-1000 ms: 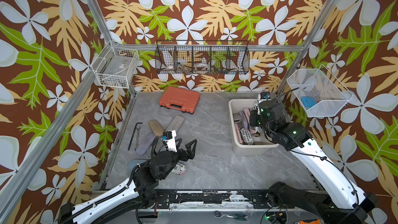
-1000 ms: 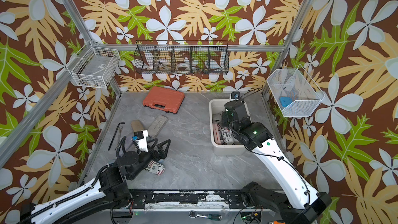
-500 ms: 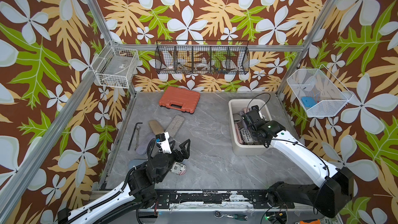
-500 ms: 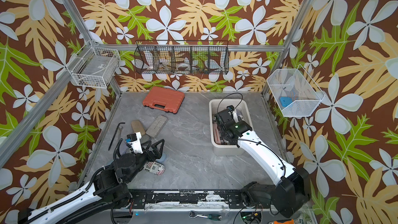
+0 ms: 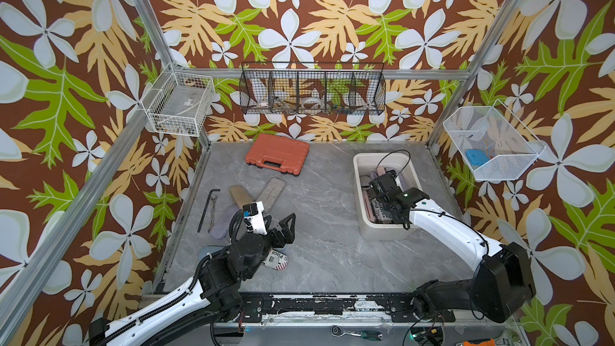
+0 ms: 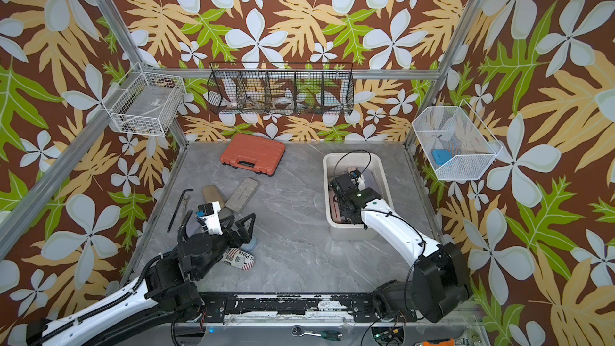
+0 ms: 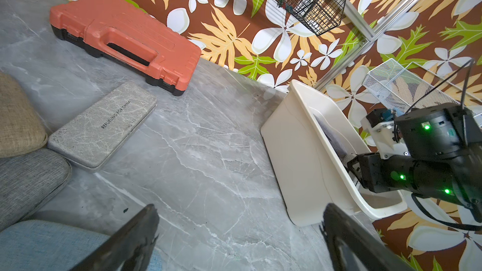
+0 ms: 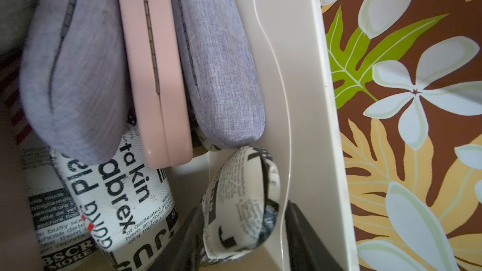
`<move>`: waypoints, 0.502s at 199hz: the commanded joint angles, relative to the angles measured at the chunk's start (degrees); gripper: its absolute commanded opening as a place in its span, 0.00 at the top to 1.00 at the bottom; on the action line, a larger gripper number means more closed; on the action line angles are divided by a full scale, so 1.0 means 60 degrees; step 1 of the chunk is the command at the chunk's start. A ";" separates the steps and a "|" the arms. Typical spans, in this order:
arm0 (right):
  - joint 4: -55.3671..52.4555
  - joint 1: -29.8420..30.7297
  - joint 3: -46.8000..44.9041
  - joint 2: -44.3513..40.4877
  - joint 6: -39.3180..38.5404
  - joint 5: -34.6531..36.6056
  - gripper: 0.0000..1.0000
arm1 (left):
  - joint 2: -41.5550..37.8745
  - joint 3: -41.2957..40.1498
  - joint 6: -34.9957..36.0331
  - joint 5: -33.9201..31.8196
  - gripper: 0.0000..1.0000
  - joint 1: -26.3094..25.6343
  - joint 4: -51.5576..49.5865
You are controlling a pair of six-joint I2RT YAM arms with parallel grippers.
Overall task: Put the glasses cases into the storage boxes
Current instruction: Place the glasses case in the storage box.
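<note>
The storage box, a cream tub [image 5: 359, 161] [image 6: 327, 161], stands at the right of the table. My right gripper [image 5: 382, 189] reaches down into it. In the right wrist view its jaws [image 8: 242, 212] stand open around a newspaper-print case [image 8: 240, 191] set on edge by the tub wall [image 8: 300, 74]; one finger touches it and the other stands off. Beside it lie lavender [image 8: 73, 74], pink [image 8: 151, 74] and newspaper-print [image 8: 117, 199] cases. My left gripper [image 5: 278, 228] [image 7: 238, 230] hangs open and empty over a flag-print case [image 5: 278, 259]. Tan [image 5: 241, 196], grey [image 5: 273, 191], felt [image 5: 223, 224] and blue [image 5: 208, 251] cases lie nearby.
An orange toolcase [image 5: 278, 153] lies at the back of the table. A hex key and wrench [image 5: 208, 208] lie by the left wall. A black wire basket [image 5: 312, 93] hangs on the back wall, with white mesh baskets on the left [image 5: 179, 108] and right [image 5: 489, 143].
My right arm has come down into the tub with the newspaper-print case, and its jaws have parted around it. The left gripper has barely shifted and stays open.
</note>
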 commanded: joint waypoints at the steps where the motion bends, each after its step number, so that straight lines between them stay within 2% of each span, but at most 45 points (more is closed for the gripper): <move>1: -0.0119 -0.0008 0.0240 -0.0213 0.0019 -0.0565 0.46 | 0.0066 0.0156 0.0081 -0.0049 0.00 0.0015 -0.0157; 70: -0.0247 -0.0008 0.0994 -0.1220 -0.0088 -0.1696 0.41 | 0.0565 0.0514 0.0087 -0.0371 0.00 0.0008 -0.0185; 100: -0.0056 -0.0008 0.1209 -0.1875 -0.0059 -0.2608 0.39 | 0.0619 0.0581 -0.0510 -0.1036 0.00 0.0004 -0.0645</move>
